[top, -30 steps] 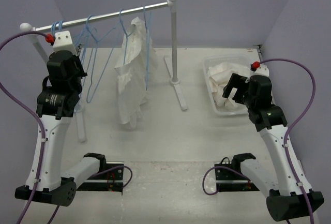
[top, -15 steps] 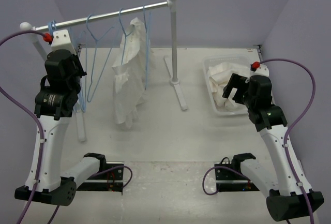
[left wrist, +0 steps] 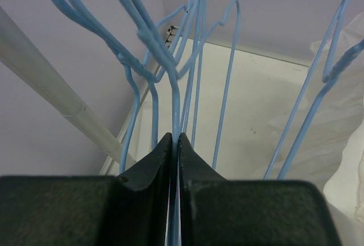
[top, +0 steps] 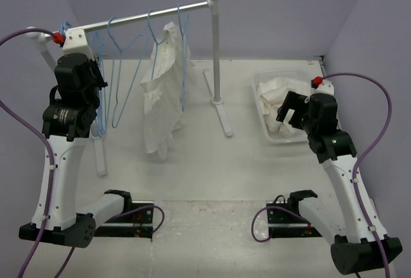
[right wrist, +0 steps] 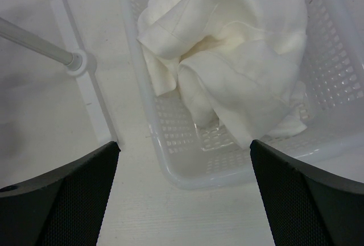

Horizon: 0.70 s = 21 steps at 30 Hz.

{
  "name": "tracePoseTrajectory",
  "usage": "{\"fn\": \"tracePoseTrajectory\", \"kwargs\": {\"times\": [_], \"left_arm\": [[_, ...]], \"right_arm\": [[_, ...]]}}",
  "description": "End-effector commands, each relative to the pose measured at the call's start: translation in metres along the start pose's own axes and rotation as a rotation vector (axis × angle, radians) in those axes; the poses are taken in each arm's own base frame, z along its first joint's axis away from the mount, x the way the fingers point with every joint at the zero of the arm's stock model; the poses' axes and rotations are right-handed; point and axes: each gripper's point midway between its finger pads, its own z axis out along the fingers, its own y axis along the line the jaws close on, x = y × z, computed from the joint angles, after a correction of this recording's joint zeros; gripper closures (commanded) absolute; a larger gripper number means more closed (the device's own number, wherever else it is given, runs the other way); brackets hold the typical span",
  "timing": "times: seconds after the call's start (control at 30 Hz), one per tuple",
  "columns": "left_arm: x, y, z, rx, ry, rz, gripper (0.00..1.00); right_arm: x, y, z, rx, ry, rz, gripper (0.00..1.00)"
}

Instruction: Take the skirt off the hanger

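Left tool (left wrist: 174, 138) clamped on hanger (left wrist: 176, 109), right tool (top: 290, 108) wide open, empty, above skirt (right wrist: 227, 47) in basket (right wrist: 132, 58); risk: snagging neighbouring hangers (left wrist: 226, 87).

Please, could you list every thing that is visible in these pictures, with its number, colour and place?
rack: 1, silver rail on white posts, back left of the table
hangers: several, blue, on the rail
long garment: 1, white, hanging mid-rail
basket: 1, clear plastic, right side
skirt: 1, white, crumpled inside the basket
table: 1, white, under everything
left claw: 1, black, shut on one of the hangers
right claw: 1, black, open above the basket
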Motion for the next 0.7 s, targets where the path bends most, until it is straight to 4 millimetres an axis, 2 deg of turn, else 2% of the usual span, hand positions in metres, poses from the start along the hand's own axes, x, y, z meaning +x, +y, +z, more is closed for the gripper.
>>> {"fn": "tracePoseTrajectory", "kwargs": {"times": [0.0,0.1,0.2,0.23,0.3,0.4,0.47,0.5,0.53,0.57,0.6,0.67], "left_arm": [[-0.015,0.0,0.001,-0.004,-0.039,-0.016,0.91],[-0.007,-0.005,0.006,0.013,-0.015,-0.005,0.84],[-0.003,-0.007,0.006,0.027,-0.008,0.001,0.58],[-0.003,-0.007,0.005,0.026,-0.009,0.001,0.53],[-0.004,-0.004,0.0,0.027,-0.02,-0.004,0.51],[-0.012,-0.002,-0.012,0.043,-0.044,-0.03,0.32],[-0.019,-0.003,-0.021,0.073,-0.066,-0.048,0.11],[-0.03,-0.005,-0.033,0.111,-0.098,-0.076,0.0],[-0.044,-0.006,-0.047,0.146,-0.134,-0.109,0.0],[-0.044,-0.006,-0.047,0.147,-0.134,-0.11,0.0],[-0.06,-0.006,-0.061,0.183,-0.179,-0.146,0.0],[-0.075,-0.007,-0.075,0.225,-0.227,-0.173,0.0]], "right_arm": [[-0.017,0.003,-0.007,-0.006,-0.047,-0.005,0.01],[-0.018,0.004,-0.007,-0.007,-0.05,-0.003,0.01],[-0.017,0.003,-0.007,-0.003,-0.048,-0.005,0.01],[-0.017,0.003,-0.008,-0.003,-0.048,-0.005,0.01],[-0.018,0.002,-0.009,-0.001,-0.053,-0.003,0.01],[-0.019,0.003,-0.009,-0.006,-0.057,-0.003,0.01],[-0.019,0.003,-0.009,-0.006,-0.057,-0.003,0.01],[-0.018,0.003,-0.009,-0.008,-0.053,-0.004,0.01],[-0.019,0.004,-0.01,-0.013,-0.054,-0.004,0.01],[-0.019,0.004,-0.011,-0.014,-0.057,-0.002,0.01],[-0.021,0.005,-0.012,-0.017,-0.066,0.0,0.01],[-0.024,0.005,-0.015,-0.023,-0.086,0.0,0.01]]}}
